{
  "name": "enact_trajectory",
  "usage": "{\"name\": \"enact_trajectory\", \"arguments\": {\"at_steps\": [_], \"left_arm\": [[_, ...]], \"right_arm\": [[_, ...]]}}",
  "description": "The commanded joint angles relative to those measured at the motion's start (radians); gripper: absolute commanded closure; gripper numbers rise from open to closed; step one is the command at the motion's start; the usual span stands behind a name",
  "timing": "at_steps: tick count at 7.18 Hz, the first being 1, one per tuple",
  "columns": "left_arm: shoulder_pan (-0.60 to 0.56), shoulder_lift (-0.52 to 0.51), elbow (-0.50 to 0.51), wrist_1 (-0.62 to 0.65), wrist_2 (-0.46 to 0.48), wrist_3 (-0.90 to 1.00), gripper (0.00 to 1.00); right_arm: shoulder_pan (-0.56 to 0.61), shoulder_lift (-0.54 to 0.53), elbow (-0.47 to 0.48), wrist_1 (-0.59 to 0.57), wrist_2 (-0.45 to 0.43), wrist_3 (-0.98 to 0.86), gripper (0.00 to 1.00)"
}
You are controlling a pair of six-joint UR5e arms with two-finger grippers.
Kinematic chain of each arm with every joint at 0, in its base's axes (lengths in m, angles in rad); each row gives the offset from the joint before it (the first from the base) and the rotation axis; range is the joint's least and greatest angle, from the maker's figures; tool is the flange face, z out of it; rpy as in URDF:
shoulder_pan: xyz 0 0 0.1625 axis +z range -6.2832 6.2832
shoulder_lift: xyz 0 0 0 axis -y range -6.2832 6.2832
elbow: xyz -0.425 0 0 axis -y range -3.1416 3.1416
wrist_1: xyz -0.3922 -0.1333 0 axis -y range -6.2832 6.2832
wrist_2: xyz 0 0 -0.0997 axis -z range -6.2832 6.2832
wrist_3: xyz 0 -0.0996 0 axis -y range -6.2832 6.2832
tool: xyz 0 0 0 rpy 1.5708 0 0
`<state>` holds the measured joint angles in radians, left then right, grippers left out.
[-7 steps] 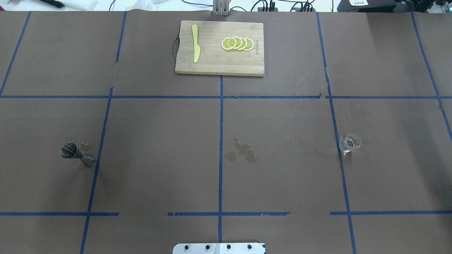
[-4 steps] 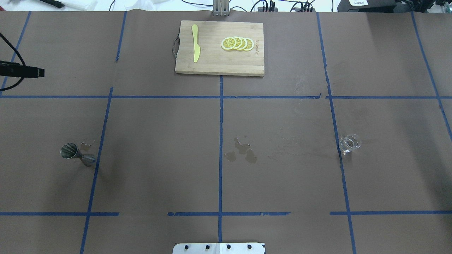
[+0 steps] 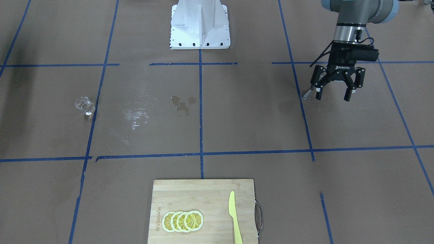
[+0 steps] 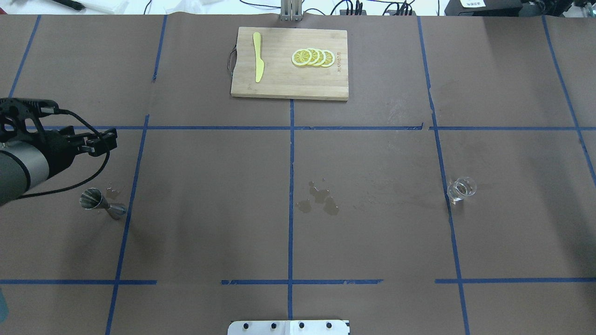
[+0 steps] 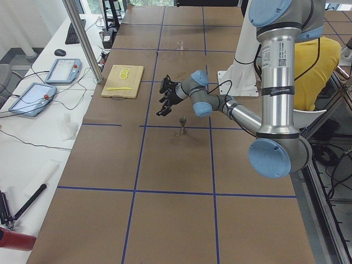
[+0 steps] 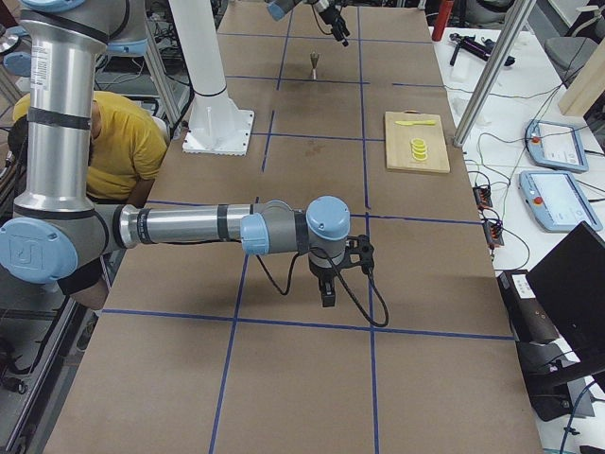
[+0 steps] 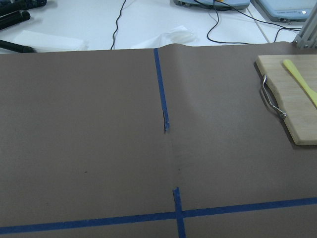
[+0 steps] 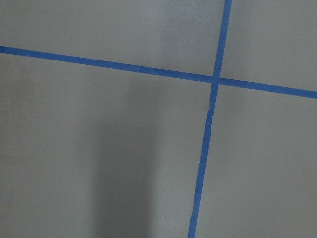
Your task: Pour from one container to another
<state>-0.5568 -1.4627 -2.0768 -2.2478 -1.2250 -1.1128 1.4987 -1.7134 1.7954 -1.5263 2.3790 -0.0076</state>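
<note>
Steel jigger (image 4: 102, 204) 1, clear glass (image 4: 461, 190) 1, lemon slices (image 4: 313, 57) 4, knife (image 4: 257, 56) 1

— Table top?
— Covered in brown paper (image 4: 372, 232), split into large squares by blue tape (image 4: 291, 153).
— Along the far side?
— A white bench (image 5: 33, 143) with two teach pendants (image 5: 32, 99), a keyboard (image 5: 72, 33) and a mouse (image 5: 60, 52). An aluminium post (image 5: 82, 38) upright at the bench edge.
— Light?
— Bright and even, with soft shadows on the paper.
</note>
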Motion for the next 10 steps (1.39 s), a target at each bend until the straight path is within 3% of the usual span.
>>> {"name": "enact_trajectory", "arguments": {"at_steps": [1,2,5,10], "left_arm": [[0.2,0.079,-0.04,-0.001,0.285,-0.208,0.02],[0.307,0.131,-0.042,-0.003,0.433,-0.287,0.06],[0.383,0.168,-0.023,-0.004,0.605,-0.367,0.05],[0.482,0.168,0.098,-0.004,0.728,-0.452,0.01]], "right_arm": [[0.0,0.0,0.002,0.0,0.003,0.001,0.0],[0.0,0.001,-0.001,0.0,0.0,0.0,0.0],[0.0,0.002,0.001,0.0,0.002,0.0,0.0],[0.0,0.002,-0.002,0.0,0.0,0.0,0.0]]}}
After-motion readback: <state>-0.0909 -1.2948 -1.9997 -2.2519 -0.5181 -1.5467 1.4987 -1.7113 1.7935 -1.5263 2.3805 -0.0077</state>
